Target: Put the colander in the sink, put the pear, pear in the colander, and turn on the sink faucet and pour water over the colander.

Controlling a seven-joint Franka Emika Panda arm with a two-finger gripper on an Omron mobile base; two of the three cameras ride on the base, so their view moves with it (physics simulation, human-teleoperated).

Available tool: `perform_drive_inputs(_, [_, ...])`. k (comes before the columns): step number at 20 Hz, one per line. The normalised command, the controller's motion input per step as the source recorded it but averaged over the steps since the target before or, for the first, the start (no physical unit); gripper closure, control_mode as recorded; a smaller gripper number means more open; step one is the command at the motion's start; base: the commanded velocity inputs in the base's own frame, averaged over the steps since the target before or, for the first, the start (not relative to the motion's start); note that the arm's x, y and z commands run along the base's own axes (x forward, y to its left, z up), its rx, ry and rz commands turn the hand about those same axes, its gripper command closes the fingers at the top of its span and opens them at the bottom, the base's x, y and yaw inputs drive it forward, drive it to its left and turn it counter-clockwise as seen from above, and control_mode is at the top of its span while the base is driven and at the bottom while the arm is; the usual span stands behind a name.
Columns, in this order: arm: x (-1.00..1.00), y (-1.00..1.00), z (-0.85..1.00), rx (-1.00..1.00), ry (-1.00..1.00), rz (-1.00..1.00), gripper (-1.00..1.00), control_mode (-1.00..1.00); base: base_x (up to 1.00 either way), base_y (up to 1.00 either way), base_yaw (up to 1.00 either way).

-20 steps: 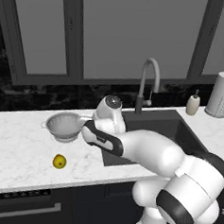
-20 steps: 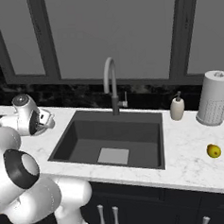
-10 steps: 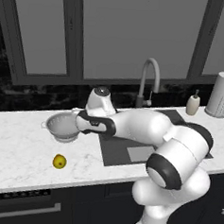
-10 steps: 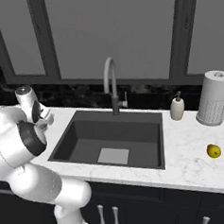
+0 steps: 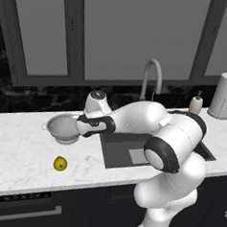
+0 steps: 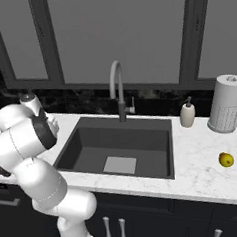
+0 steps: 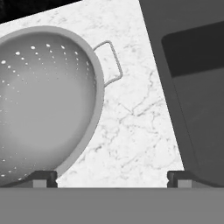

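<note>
Nothing looks done yet: the colander [image 7: 43, 100] sits on the tabletop [image 5: 16, 152] beside the sink [image 6: 117, 145]. The claw [image 7: 111, 177] hangs empty, jaws spread, seemingly beside its rim. Both pears wait outside.

Rendered home kitchen, seen from the robot's base and hand cameras.

A white marble-patterned bench [image 6: 203, 159] runs along a wall of tall grey-framed window panes [image 6: 117, 35] above a black stone backsplash. A dark grey sink [image 6: 120, 146] is set into the bench, with a gooseneck sink faucet [image 6: 117, 88] behind it. Beside the sink faucet stand a small white soap bottle [image 6: 188, 114] and an upright roll of paper towels [image 6: 225, 104]. Dark cabinet doors with metal handles [image 6: 113, 227] sit below the bench, and an appliance front with a bar handle [image 5: 22, 213] shows at the left. Kitchenware and food lie on the bench: a perforated metal colander [image 5: 62, 127] and two yellow pears [image 5: 60, 163] [image 6: 225, 159].
</note>
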Motion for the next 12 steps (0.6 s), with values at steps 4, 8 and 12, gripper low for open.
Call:
perform_drive_inputs(4, [0.25, 0.13, -0.17, 0.00, 0.00, -0.03, -1.00, -1.00, 0.00, 0.00, 0.00])
perform_drive_inputs(8, [0.29, 0.12, -0.25, 0.00, 0.00, -0.03, -1.00, -1.00, 0.00, 0.00, 0.00])
perform_drive_inputs(12, [0.34, 0.15, -0.26, 0.00, 0.00, -0.03, -1.00, -1.00, 0.00, 0.00, 0.00])
